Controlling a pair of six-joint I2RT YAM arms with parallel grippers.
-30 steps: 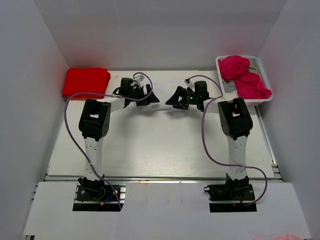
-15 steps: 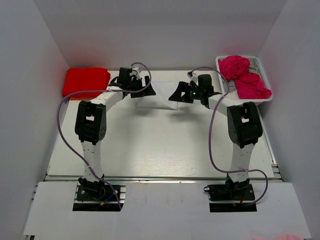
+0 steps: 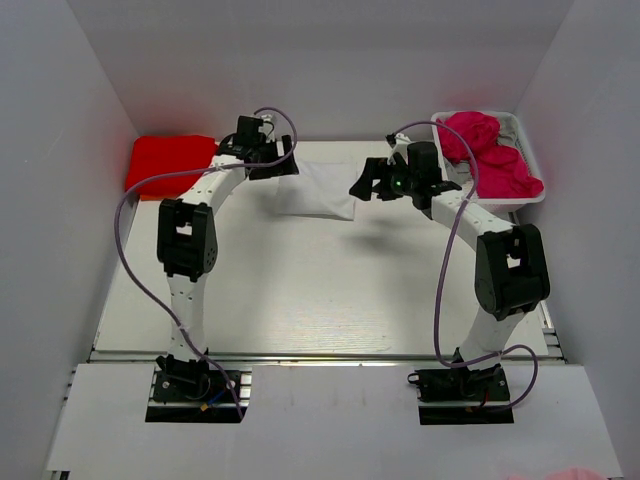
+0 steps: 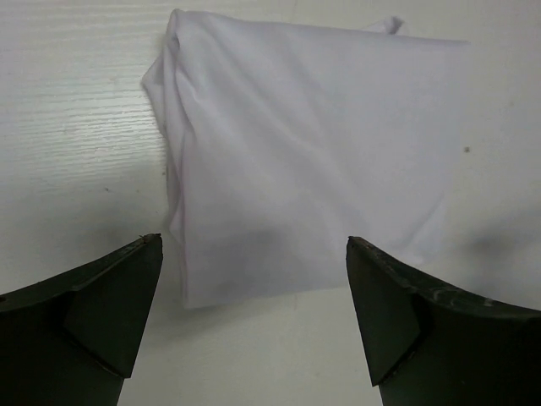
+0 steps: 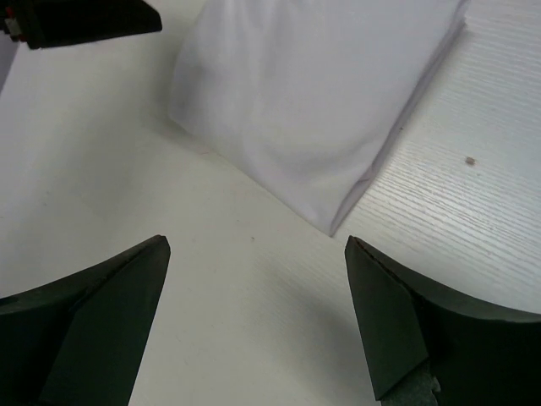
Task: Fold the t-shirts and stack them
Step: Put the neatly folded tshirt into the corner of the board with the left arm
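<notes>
The folded white t-shirt point(image 3: 318, 192) lies flat on the bench point(image 3: 330, 290), far middle, between the left tool point(image 4: 254, 245) and right tool point(image 5: 256, 243), both hovering with jaws wide apart, holding nothing. A folded red t-shirt point(image 3: 170, 163) sits far left; magenta t-shirts point(image 3: 490, 155) lie crumpled in the basket point(image 3: 512, 120) far right.

The right hand point(image 5: 255, 245) hangs above the white counter point(image 5: 473, 245) with its 2 dark fingers point(image 5: 93, 313) spread wide and nothing between them. Just beyond the fingertips a folded white t-shirt point(image 5: 313, 93) lies flat on the counter, 1 corner pointing toward the gap. A black piece point(image 5: 84, 19) shows in the top left corner, and 1 small speck point(image 5: 469, 160) sits right of the shirt.
</notes>
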